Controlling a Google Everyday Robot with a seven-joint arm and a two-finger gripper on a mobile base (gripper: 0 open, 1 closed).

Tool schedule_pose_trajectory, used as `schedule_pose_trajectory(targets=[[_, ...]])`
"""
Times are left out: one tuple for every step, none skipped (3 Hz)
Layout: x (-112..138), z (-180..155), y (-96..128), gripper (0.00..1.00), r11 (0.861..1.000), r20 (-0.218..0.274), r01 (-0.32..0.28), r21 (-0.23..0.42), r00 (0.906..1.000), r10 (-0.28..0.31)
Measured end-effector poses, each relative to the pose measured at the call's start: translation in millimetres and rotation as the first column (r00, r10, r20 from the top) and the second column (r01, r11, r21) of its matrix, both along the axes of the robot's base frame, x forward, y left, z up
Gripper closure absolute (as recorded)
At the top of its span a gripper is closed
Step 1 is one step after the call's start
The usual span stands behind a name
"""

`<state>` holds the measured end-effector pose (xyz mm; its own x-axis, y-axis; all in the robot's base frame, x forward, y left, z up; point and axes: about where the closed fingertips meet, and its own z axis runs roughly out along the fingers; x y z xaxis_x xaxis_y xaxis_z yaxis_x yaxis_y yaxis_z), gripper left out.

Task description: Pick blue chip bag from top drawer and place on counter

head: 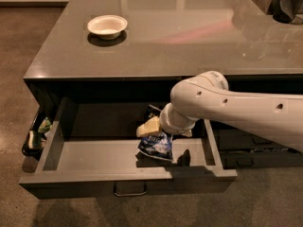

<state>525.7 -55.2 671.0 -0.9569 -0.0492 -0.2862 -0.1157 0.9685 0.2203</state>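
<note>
The top drawer (94, 157) is pulled open below the counter (180, 41). My white arm reaches in from the right. My gripper (163, 132) hangs over the right half of the drawer, open above the blue chip bag (155, 145). The bag lies crinkled on the drawer floor. One cream finger (148, 126) shows to the left of the bag; the arm's wrist hides the rest of the gripper.
A white bowl (107, 25) sits on the counter at the back left. Green-and-black packaging (37, 134) sits in a dark holder left of the drawer. Dark items (284, 4) stand at the counter's far right. Narrower dark drawers (251, 145) lie to the right.
</note>
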Motion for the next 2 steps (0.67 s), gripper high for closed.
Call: schedule_pose_trajectory(targets=[[2.4, -13.5, 0.5, 0.0, 0.999, -0.008, -0.054, -0.005, 0.9985, 0.054], [2.7, -22.8, 3.5, 0.0, 0.997, -0.033, -0.064, -0.041, 0.9975, 0.063]])
